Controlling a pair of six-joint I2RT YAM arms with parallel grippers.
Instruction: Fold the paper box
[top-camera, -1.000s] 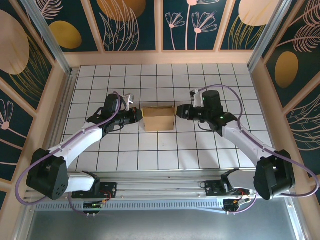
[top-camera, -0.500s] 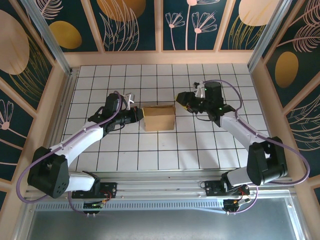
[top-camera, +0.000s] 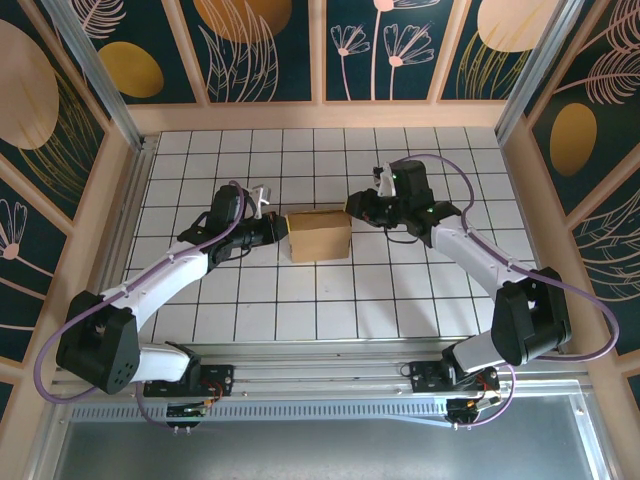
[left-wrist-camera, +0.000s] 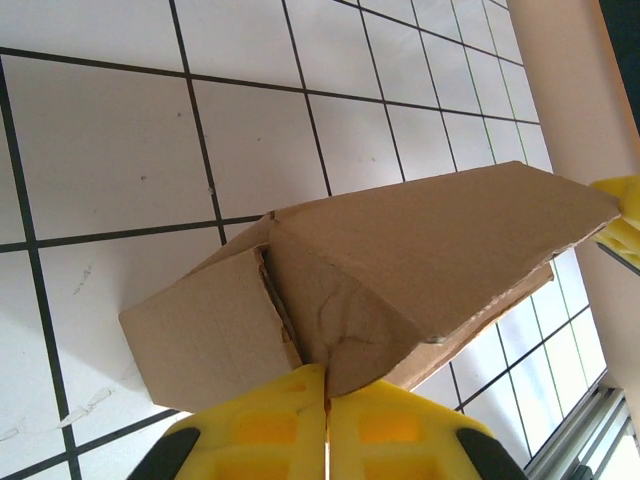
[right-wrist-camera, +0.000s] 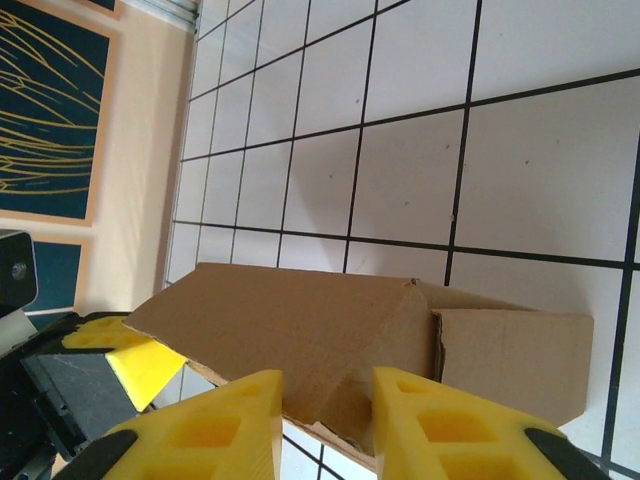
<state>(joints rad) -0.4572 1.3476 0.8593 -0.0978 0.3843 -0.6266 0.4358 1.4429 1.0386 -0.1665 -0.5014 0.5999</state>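
The paper box (top-camera: 318, 233) is a small brown cardboard box, partly folded, on the white tiled table (top-camera: 300, 300). My left gripper (top-camera: 280, 231) sits at its left end. In the left wrist view this gripper (left-wrist-camera: 327, 385) is shut on a creased end flap of the box (left-wrist-camera: 400, 250). My right gripper (top-camera: 353, 209) is at the box's far right corner. In the right wrist view its jaws (right-wrist-camera: 325, 400) stand open, straddling the corner of a folded flap of the box (right-wrist-camera: 300, 320); one fingertip (right-wrist-camera: 415, 400) touches the cardboard.
Wooden walls (top-camera: 320, 115) with dark painted panels close in the table on three sides. A metal rail (top-camera: 320, 362) runs along the near edge by the arm bases. Open tiles lie in front of and behind the box.
My right gripper has swung left and away from me to the box's right corner, and its jaws have narrowed. The left gripper and the box have stayed put.
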